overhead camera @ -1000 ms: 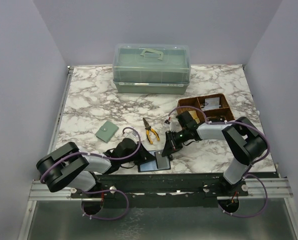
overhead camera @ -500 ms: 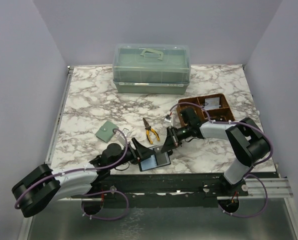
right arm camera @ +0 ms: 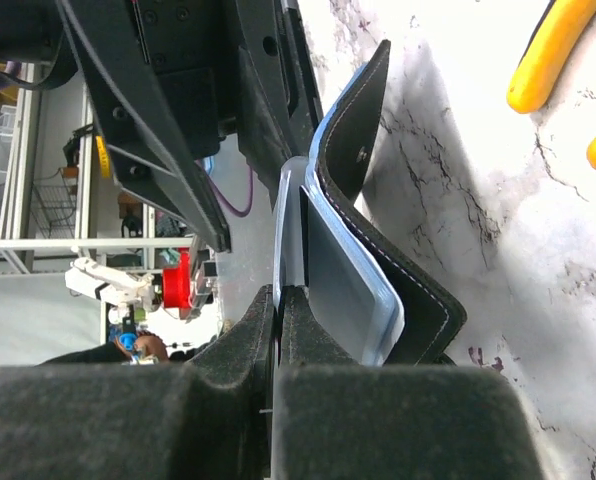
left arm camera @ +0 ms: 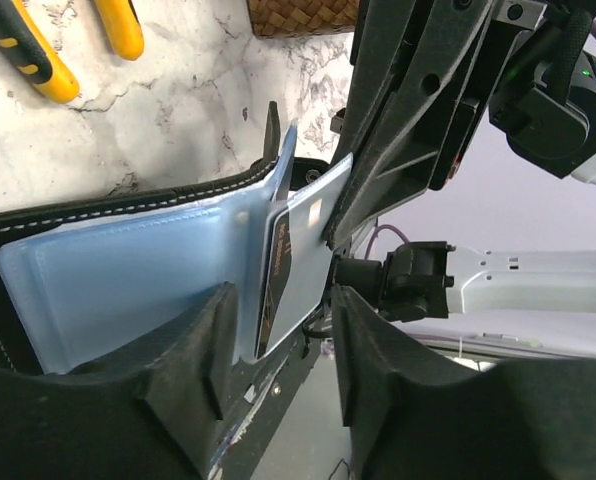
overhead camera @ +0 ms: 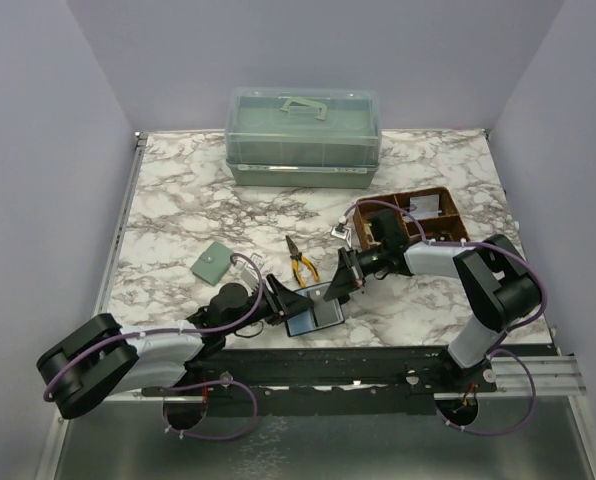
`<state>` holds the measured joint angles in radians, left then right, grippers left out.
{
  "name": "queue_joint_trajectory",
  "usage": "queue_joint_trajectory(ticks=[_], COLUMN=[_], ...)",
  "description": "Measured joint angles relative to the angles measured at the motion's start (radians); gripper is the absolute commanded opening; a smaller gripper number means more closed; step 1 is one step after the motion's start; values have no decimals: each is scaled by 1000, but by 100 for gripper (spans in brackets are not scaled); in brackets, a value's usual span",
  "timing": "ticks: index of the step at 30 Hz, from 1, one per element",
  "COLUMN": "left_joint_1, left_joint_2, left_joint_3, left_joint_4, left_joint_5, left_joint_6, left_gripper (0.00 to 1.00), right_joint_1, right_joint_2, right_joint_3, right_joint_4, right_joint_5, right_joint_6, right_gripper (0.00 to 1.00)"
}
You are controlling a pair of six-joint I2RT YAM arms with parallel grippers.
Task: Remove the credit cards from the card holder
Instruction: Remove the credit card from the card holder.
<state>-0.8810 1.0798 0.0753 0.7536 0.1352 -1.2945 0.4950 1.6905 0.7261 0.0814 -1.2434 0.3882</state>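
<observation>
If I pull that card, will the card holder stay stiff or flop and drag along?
Probably floppy: the card holder bends at its fold. Thin, so likely light; it may drag with the card unless the left gripper holds it.

Bright, even overhead light; overview sharp, wrist views soft up close.
From above, the white marble-patterned table (overhead camera: 178,200) is lit flatly, with faint short shadows beside the translucent green plastic box (overhead camera: 303,125) at the far side and darker ones under the arms at the near edge. In the left wrist view the left gripper (left arm camera: 283,320) is a dark blurred mass, while the blue-grey lining of the small black folding card holder (left arm camera: 128,270) and the thin grey credit card (left arm camera: 308,250) look crisp, with a mild sheen. In the right wrist view the right gripper (right arm camera: 280,300) is black and out of focus, and the room behind it is bright and hazy.
</observation>
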Motion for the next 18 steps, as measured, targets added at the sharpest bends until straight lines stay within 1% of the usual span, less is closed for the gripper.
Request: queue_joint_trajectory(ticks=[4, 9, 18], left_joint_1=[0, 0, 0], left_joint_2=[76, 100, 104], left_joint_3=[14, 14, 14], left_joint_4=[71, 114, 129], left_joint_5=[12, 19, 25], left_joint_6=[-5, -7, -7], left_gripper=[38, 32, 31], right_joint_1=[-2, -7, -17], right_joint_2=[0, 0, 11], right_joint_3=[0, 0, -4], right_joint_4=[8, 8, 37], right_joint_5=[-13, -26, -66], right_joint_6=[1, 3, 17], right_gripper=[0, 0, 0])
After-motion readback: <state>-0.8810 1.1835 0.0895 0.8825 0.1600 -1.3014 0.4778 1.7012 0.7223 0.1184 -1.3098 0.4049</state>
